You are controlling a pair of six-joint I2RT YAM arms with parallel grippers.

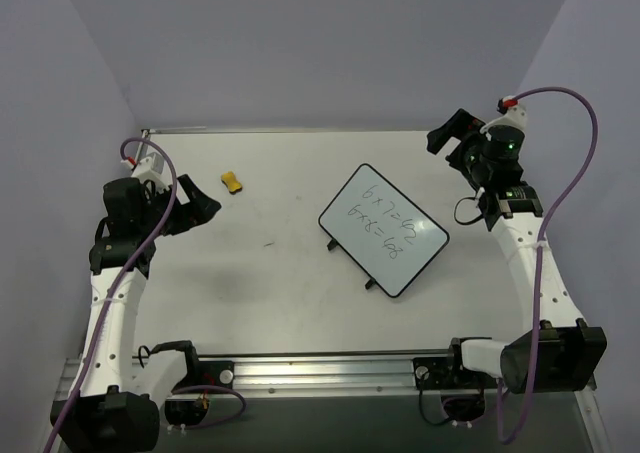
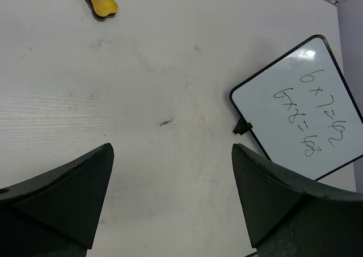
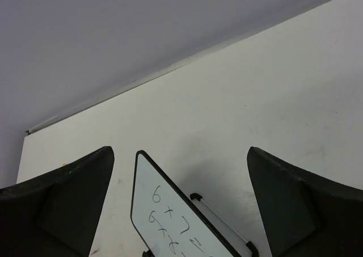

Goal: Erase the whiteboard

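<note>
**Table stock: whiteboard right of centre, both claws wide apart and empty**

- **Whiteboard** (image 1: 384,230): stands propped at a slant on the white table (image 1: 280,303), right of centre and turned diagonally. It has a black rounded frame and small black feet at the near-left edge. Two lines of dark handwritten sums are on its face.
- **Yellow eraser** (image 1: 232,182): a small block at far left, well apart from the whiteboard and near your left gripper.
- **Dark mark** (image 2: 165,122): a small smudge on the tabletop between your left gripper and the whiteboard.
- **Purple cables** (image 1: 585,143): one loops off each arm, clear of the tabletop.
- **Left gripper** (image 1: 200,208): jaws spread wide, holding nothing and touching nothing. It sits above the table's left side, pointing toward the whiteboard.
- **Right gripper** (image 1: 447,133): jaws spread wide and empty. It is raised at the far right, beyond the whiteboard's far corner.
- **View notes:**
  - The left wrist view shows the eraser, the mark and the whiteboard's left end with one foot.
  - The right wrist view shows the far wall, the table's back edge and the whiteboard's upper corner, standing between its fingers (image 3: 68,200).
  - Only the overhead view shows both arms and the whole whiteboard.
</note>
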